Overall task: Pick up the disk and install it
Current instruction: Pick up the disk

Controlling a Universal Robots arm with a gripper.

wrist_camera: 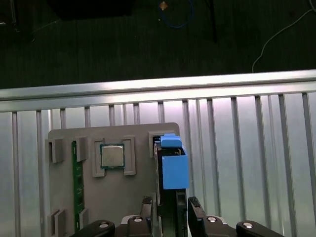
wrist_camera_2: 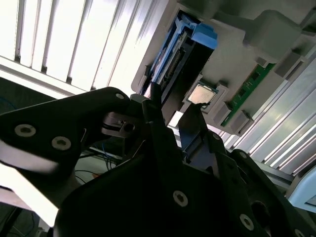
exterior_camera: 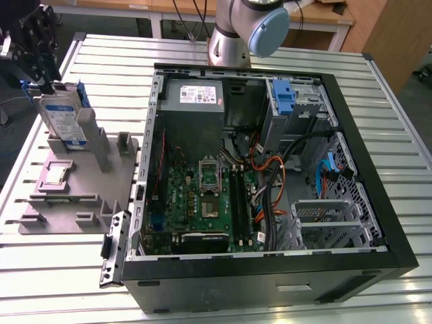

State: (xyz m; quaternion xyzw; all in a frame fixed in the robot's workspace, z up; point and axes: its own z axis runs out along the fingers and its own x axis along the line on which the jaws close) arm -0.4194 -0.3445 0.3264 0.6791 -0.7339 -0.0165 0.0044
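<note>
The disk [exterior_camera: 62, 118] sits right under the pincer [exterior_camera: 42, 79]. It stands up on its end in a slot of the grey holder [exterior_camera: 81, 196]. The holder lies on the slatted metal surface [exterior_camera: 101, 54], on the exterior view's left, beside the open computer case [exterior_camera: 398, 250]. The disk's long side goes up and down and leans a little. Its thin top edge, with the blue rails, faces up at the pincer.

In the first wrist view the camera looks straight down. There the disk [wrist_camera: 174, 170] shows as a thin strip, and it lines up with the gap of the pincer [wrist_camera: 170, 203]. One fingertip [wrist_camera: 147, 203] stands on each flat side of the strip. So I think the pincer is turned the right way to take the disk by its flat faces.

The pincer is open, with a gap just a bit wider than the disk is thick. It looks like it holds nothing. In the second wrist view the disk [wrist_camera_2: 170, 59] seems to lie just past the tips, not yet between them.

The arm [exterior_camera: 243, 27] stands behind the case and reaches over to the exterior view's left. The pincer points down. The disk is not in the case yet.
</note>
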